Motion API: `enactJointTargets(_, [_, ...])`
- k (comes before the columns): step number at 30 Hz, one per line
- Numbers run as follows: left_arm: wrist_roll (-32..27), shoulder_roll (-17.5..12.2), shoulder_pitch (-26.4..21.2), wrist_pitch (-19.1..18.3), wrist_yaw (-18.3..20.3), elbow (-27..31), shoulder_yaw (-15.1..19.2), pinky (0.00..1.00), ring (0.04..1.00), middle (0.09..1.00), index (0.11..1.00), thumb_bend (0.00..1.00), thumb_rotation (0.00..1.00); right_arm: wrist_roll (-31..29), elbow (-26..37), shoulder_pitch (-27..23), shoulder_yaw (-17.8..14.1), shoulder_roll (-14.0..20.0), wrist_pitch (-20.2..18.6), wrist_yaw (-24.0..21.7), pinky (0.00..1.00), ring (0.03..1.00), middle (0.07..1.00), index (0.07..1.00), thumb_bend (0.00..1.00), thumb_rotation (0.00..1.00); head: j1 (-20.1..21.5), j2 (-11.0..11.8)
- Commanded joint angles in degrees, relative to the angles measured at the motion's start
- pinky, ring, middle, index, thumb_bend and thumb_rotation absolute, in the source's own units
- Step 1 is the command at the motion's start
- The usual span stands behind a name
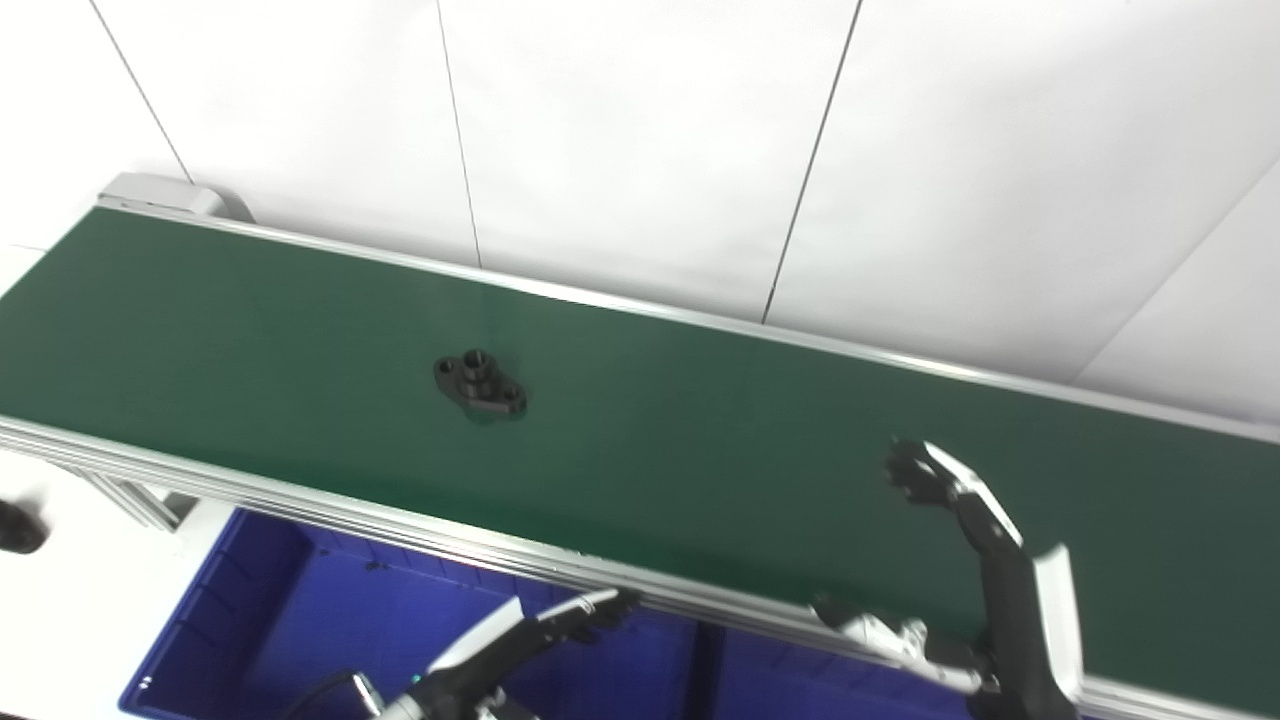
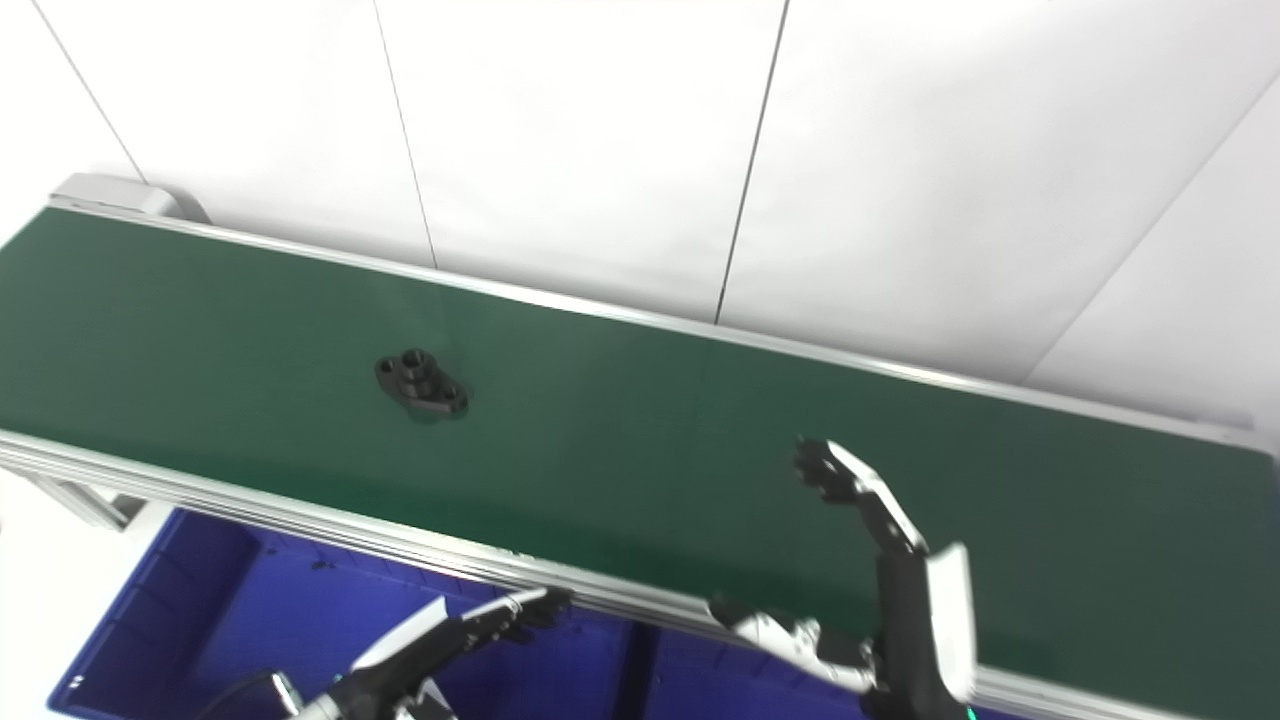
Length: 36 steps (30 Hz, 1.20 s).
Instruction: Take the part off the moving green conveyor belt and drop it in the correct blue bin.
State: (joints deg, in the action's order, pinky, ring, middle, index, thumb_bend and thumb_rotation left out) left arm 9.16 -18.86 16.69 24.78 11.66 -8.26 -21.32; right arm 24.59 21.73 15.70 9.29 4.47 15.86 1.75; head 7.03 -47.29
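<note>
A small black flanged part (image 1: 479, 383) lies on the green conveyor belt (image 1: 700, 440), left of its middle. My right hand (image 1: 965, 560) is raised over the belt's right part, open, fingers and thumb spread, holding nothing, well to the right of the part. My left hand (image 1: 520, 640) hangs low over the blue bins, below the belt's near rail, its fingers stretched out and empty. In the right eye view the part (image 2: 421, 384) and the right hand (image 2: 880, 570) show the same layout.
Blue bins (image 1: 300, 610) sit below the belt's near aluminium rail (image 1: 400, 520), with a divider (image 1: 700, 660) between two of them. A white panelled wall (image 1: 640, 150) runs behind the belt. A dark object (image 1: 18, 525) lies at the far left edge.
</note>
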Motion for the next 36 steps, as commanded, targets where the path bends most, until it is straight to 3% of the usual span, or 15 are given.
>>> enactJointTargets(1, [-0.5, -0.2, -0.2, 1.6, 0.4, 2.3, 0.7, 0.81, 0.878, 0.91, 0.905, 0.91, 0.33, 1.1, 2.4, -1.9, -0.2, -0.3, -1.4, -0.9, 0.68, 0.721, 0.757, 0.793, 0.81, 0.38, 0.2, -0.5])
enactJointTargets(5, [-0.2, -0.1, -0.4, 1.3, 1.3, 2.7, 1.5, 0.8, 0.869, 0.905, 0.9, 0.92, 0.32, 2.1, 1.5, -4.7, 0.0, -0.1, -4.0, -2.7, 0.68, 0.736, 0.771, 0.805, 0.81, 0.41, 0.6, -1.1])
enactJointTargets(10, [-0.2, -0.4, -0.7, 1.3, 2.4, 3.5, 1.8, 0.81, 0.869, 0.902, 0.902, 0.91, 0.33, 1.6, -1.4, -7.7, 1.0, -1.0, -6.4, -4.2, 0.7, 0.76, 0.784, 0.806, 0.82, 0.36, 0.3, -2.4])
enactJointTargets(14, [-1.1, -0.4, -1.0, 1.2, 3.5, 3.5, 2.1, 0.8, 0.864, 0.9, 0.898, 0.91, 0.33, 3.1, -2.0, -9.7, 1.9, -1.3, -8.9, -5.2, 0.71, 0.772, 0.793, 0.817, 0.82, 0.37, 0.7, -3.0])
enactJointTargets(25, [-2.4, -1.8, -1.6, 1.6, 6.9, 3.5, 2.2, 0.81, 0.866, 0.895, 0.89, 0.93, 0.3, 7.7, -8.6, -15.9, 4.4, -2.0, -10.9, -5.0, 0.69, 0.755, 0.787, 0.818, 0.84, 0.4, 3.0, -3.1])
enactJointTargets(32, [-2.4, -1.8, -1.5, 1.6, 8.1, 3.9, 2.3, 0.83, 0.871, 0.895, 0.891, 0.95, 0.35, 10.6, -9.5, -19.0, 5.7, -2.2, -15.5, -7.0, 0.68, 0.763, 0.806, 0.825, 0.85, 0.41, 2.8, -3.2])
enactJointTargets(36, [-2.8, -1.5, -1.3, 1.6, 8.3, 4.0, 2.3, 0.82, 0.868, 0.894, 0.891, 0.95, 0.34, 12.0, -11.0, -21.3, 6.6, -1.2, -16.3, -8.4, 0.68, 0.768, 0.811, 0.825, 0.84, 0.43, 2.2, -3.2])
